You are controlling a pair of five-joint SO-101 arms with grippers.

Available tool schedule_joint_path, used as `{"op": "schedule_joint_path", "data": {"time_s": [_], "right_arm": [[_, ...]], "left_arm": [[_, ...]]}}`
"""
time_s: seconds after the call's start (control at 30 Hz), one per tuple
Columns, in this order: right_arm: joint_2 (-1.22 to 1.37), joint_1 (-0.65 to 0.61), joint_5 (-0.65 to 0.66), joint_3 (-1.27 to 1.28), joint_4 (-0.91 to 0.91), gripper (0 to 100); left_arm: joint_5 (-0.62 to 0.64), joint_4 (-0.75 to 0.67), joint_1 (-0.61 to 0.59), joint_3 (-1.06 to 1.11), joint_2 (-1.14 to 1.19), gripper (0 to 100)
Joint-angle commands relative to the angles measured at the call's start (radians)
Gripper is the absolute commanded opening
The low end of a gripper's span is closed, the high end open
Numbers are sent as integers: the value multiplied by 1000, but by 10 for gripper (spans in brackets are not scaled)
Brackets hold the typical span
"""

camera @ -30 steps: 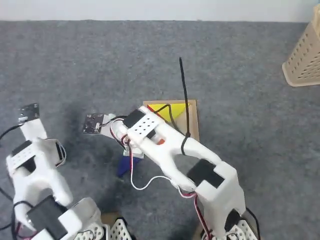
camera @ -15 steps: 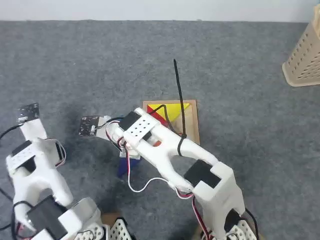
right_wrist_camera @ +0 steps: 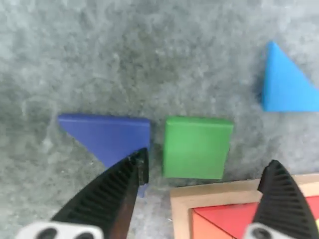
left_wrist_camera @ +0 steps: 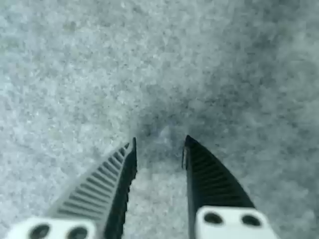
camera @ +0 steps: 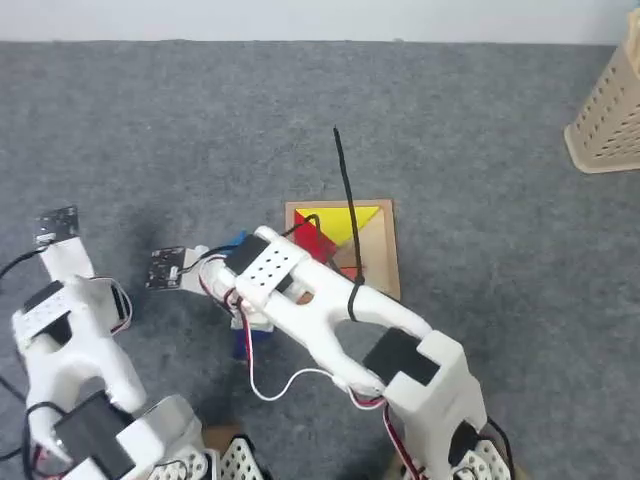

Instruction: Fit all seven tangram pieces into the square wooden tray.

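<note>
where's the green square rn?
Right wrist view: the green square lies on the grey mat just outside the wooden tray corner, beside the dark blue triangle, with the open right gripper above it.

Square piece (right_wrist_camera: 198, 147) just outside tray (right_wrist_camera: 214, 193), triangle (right_wrist_camera: 112, 135) alongside

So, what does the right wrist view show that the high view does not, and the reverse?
The right wrist view adds the green square piece, lying on the grey carpet next to a corner of the square wooden tray; from above the right arm covers it. The high view adds the yellow triangular piece inside the tray and the beige slotted container at the right edge. Both share the tray, the red piece in it, the dark blue triangular piece and the light blue triangular piece.
</note>
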Motion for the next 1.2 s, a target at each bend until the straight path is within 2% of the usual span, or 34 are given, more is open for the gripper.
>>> {"op": "schedule_joint_path", "data": {"time_s": [0.0,0.13,0.33,0.57,0.7,0.83,1.03,1.17], "right_arm": [[-22,-8,-14,-46,-27,358],[22,25,-12,-46,-62,347],[33,44,-6,-46,-62,214],[1,88,-17,-78,-44,143],[-51,163,-103,-170,41,92],[-133,234,-127,-226,99,73],[-285,262,-84,-229,194,6],[-361,355,-23,-226,308,8]], "left_arm": [[-11,-18,2,-2,-40,152],[-11,-18,2,-2,-40,152],[-11,-18,2,-2,-40,152],[-11,-18,2,-1,-40,152],[-11,-18,2,-1,-40,152],[-11,-20,2,-1,-40,152],[-11,-32,2,7,-40,152],[-11,-34,2,8,-40,152]]}}
